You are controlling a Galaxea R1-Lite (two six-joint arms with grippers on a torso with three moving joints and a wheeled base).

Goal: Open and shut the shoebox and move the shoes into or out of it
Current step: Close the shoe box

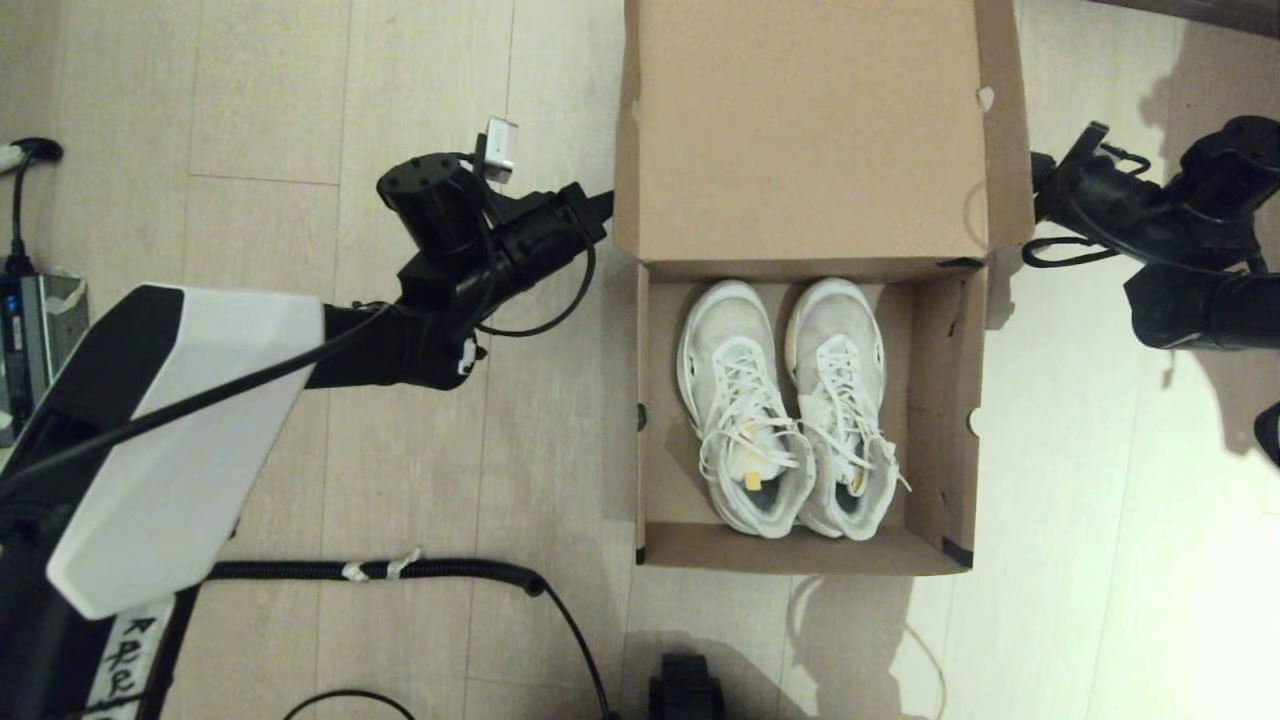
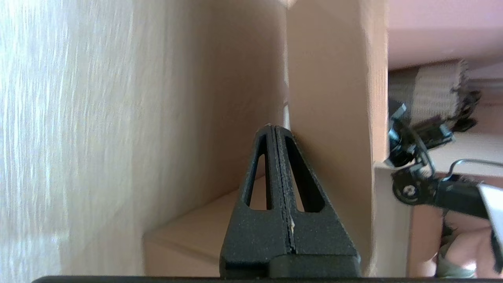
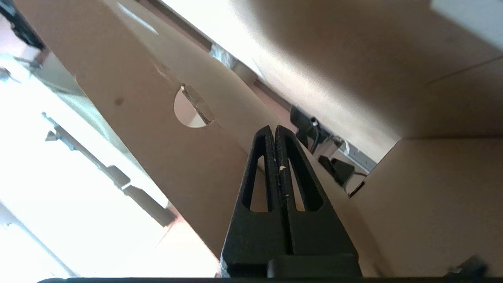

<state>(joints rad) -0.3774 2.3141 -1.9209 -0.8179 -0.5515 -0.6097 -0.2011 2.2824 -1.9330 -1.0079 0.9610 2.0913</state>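
The brown cardboard shoebox (image 1: 660,480) stands open on the floor, its hinged lid (image 1: 800,130) tipped back at the far side. Both white lace-up shoes (image 1: 740,400) (image 1: 840,400) lie side by side inside, toes toward the lid. My left gripper (image 1: 602,204) is shut, tips against the lid's left side flap; in the left wrist view its gripper (image 2: 275,128) rests beside the flap (image 2: 330,98). My right gripper (image 1: 1038,186) is shut at the lid's right side flap. In the right wrist view, that gripper (image 3: 274,129) lies along the notched flap (image 3: 157,129). Neither holds anything.
Light wooden floor lies all round the box. A power adapter (image 1: 30,320) sits at the far left edge. A black corrugated cable (image 1: 400,570) runs along the near floor. A dark part of my base (image 1: 685,685) shows in front of the box.
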